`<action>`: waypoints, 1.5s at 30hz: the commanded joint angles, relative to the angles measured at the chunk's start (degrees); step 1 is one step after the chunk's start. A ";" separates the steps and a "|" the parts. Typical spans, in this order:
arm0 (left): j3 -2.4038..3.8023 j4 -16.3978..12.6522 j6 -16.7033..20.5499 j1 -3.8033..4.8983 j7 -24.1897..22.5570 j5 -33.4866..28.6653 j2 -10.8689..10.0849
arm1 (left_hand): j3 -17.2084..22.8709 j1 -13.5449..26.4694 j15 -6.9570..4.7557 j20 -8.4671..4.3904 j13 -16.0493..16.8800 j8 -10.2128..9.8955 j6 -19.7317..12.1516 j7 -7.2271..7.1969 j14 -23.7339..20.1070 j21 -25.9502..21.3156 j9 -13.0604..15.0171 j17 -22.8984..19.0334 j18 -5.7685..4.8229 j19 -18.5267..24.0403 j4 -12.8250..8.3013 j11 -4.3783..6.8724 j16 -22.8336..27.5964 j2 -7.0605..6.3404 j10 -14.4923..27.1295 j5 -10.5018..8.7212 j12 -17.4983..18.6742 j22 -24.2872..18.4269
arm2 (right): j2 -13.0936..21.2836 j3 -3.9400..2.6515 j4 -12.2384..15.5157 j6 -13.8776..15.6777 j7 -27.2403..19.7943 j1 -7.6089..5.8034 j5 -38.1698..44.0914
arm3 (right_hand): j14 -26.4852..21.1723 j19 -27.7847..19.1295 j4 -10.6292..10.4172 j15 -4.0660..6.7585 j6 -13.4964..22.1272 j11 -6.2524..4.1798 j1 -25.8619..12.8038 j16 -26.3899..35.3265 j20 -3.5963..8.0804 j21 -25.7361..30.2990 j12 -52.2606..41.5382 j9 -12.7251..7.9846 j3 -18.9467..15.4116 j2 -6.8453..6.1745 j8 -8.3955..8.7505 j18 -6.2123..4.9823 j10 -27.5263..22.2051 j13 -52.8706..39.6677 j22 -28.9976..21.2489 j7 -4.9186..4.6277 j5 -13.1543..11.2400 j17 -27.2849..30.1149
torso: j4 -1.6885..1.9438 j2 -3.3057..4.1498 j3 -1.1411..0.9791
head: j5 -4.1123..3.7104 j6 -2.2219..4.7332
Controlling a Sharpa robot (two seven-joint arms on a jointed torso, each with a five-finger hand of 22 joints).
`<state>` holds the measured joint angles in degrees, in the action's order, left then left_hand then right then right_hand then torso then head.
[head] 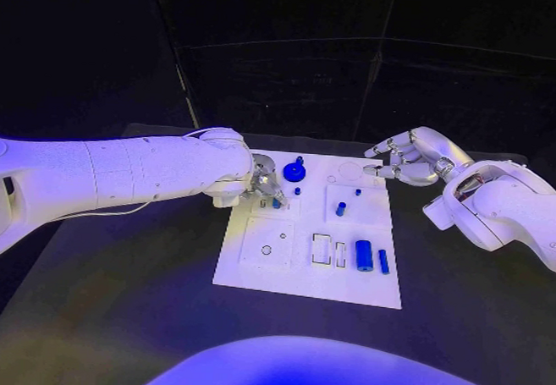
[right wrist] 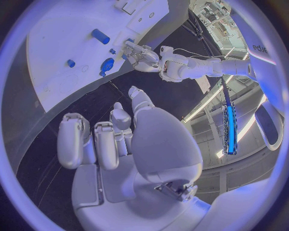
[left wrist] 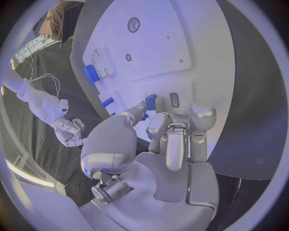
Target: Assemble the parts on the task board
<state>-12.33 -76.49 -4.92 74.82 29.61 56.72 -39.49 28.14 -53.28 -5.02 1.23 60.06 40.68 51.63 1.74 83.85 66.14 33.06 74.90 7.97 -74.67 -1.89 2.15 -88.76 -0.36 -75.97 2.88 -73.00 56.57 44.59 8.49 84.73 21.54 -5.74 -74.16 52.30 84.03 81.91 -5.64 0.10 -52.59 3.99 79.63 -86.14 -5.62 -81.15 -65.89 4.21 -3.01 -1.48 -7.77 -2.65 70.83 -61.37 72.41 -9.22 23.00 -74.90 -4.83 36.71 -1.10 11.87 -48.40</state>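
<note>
The white task board lies in the middle of the table. My left hand is over its far left part and pinches a small blue part between thumb and a finger, low over the board beside a small rectangular slot. A round blue part and a short blue peg stand further along the board. A thick blue cylinder and a thin blue bar lie near its right edge. My right hand hovers off the far right corner, fingers loosely bent, holding nothing.
The board also has a round recess and empty rectangular slots in its near half. Black table surrounds the board on all sides. My left forearm crosses the table's left side.
</note>
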 commanded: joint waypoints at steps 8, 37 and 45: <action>-0.02 0.56 -0.75 0.00 0.30 -0.05 0.26 | -2.12 2.15 -0.40 -0.22 0.30 0.45 0.74 -0.04 5.63 0.42 0.28 12.65 -1.17 -0.59 2.09 0.09 -0.31 0.03 -0.52 -0.16 -0.53 0.37 | -0.04 -0.04 0.09 -0.04 -0.37 -0.10 -0.12 | 4.57 -0.20 -0.32 0.35 0.13 -0.05 -0.20 0.29 0.03 0.40 0.15 -0.08 -0.17 0.33 -0.34 -1.03 -0.11 0.09 -0.03 0.16 0.29 -10.26 | 0.03 -0.02 0.03 | -0.07 0.03; 0.06 -0.15 0.28 0.10 0.18 -0.34 -0.93 | -11.30 4.43 -0.55 -0.38 1.10 0.57 1.06 -0.25 5.75 0.59 0.88 13.25 -1.24 -0.88 5.97 0.23 -0.55 -2.49 -0.83 -0.17 -0.95 1.02 | -0.05 -0.04 -0.17 -0.22 -0.66 -0.10 -0.15 | 4.58 -0.15 -1.20 0.39 0.20 -0.08 -1.55 0.39 0.07 0.53 0.09 -0.10 -1.34 -0.17 -0.49 -1.04 0.12 0.21 -0.13 0.24 -0.01 -10.18 | 0.07 -0.02 0.06 | -0.28 0.17; 0.42 -1.96 0.86 2.19 0.17 -1.46 -3.31 | -13.34 3.85 -0.51 -0.38 0.28 0.21 0.45 -0.09 5.54 -0.19 0.86 12.32 -1.06 -0.41 6.36 0.12 -0.20 -2.87 -0.27 -0.17 -0.41 0.11 | -0.14 -0.04 -0.60 -0.21 -0.67 -0.10 -0.18 | 4.58 -0.13 -1.29 0.39 0.21 -0.08 -1.65 0.41 0.08 0.52 0.06 -0.10 -1.41 -0.15 -0.50 -1.03 0.16 0.19 -0.10 0.25 -0.02 -10.16 | 0.05 -0.05 0.04 | -0.26 0.30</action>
<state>-11.98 -78.17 -4.71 76.76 29.62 56.25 -42.71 14.89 -49.46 -5.22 0.84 60.36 40.90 52.28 1.49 84.06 66.10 33.92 74.90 7.48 -75.06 4.53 2.35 -88.98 -2.73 -76.57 2.88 -73.66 56.69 44.51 8.49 84.14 21.50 -5.89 -74.16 52.29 84.03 81.91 -6.85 0.11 -52.59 3.99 78.47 -85.88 -5.62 -80.93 -65.89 4.17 -4.21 -1.56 -7.98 -2.66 70.83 -61.23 72.35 -9.22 22.99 -74.93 -4.75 36.66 -1.06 11.55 -48.13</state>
